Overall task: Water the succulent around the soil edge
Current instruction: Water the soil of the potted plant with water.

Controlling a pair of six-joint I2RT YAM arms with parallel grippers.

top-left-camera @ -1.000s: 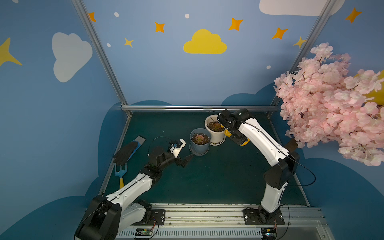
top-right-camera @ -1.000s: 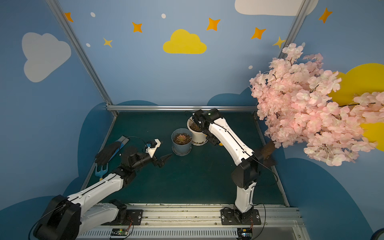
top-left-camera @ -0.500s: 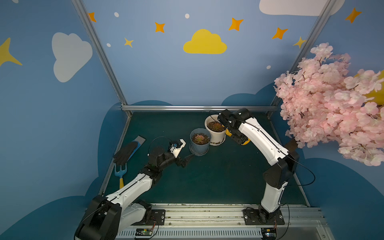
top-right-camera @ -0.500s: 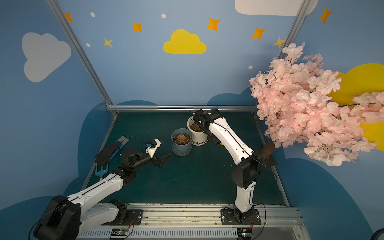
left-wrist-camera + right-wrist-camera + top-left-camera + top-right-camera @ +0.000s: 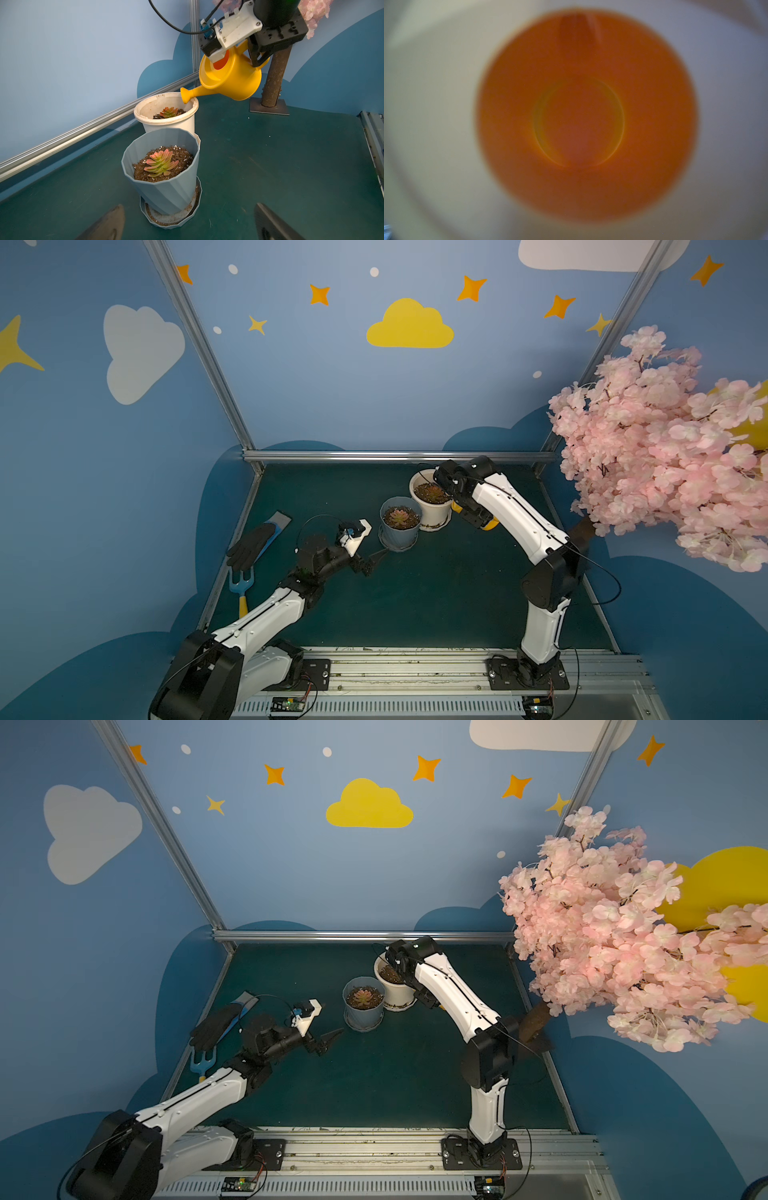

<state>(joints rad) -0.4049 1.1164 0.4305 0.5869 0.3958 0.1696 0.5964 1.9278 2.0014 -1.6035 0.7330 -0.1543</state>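
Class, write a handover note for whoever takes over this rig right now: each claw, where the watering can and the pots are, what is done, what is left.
Left claw: open, empty, low in front of the blue pot.
Right claw: shut on the yellow watering can, by its handle; can tilted.
Spout: over the white pot rim, beside its succulent. Pots side by side.
Done: can raised and tilted at the soil edge; no water stream visible.
Left: probably pour round the edge, then set the can down.
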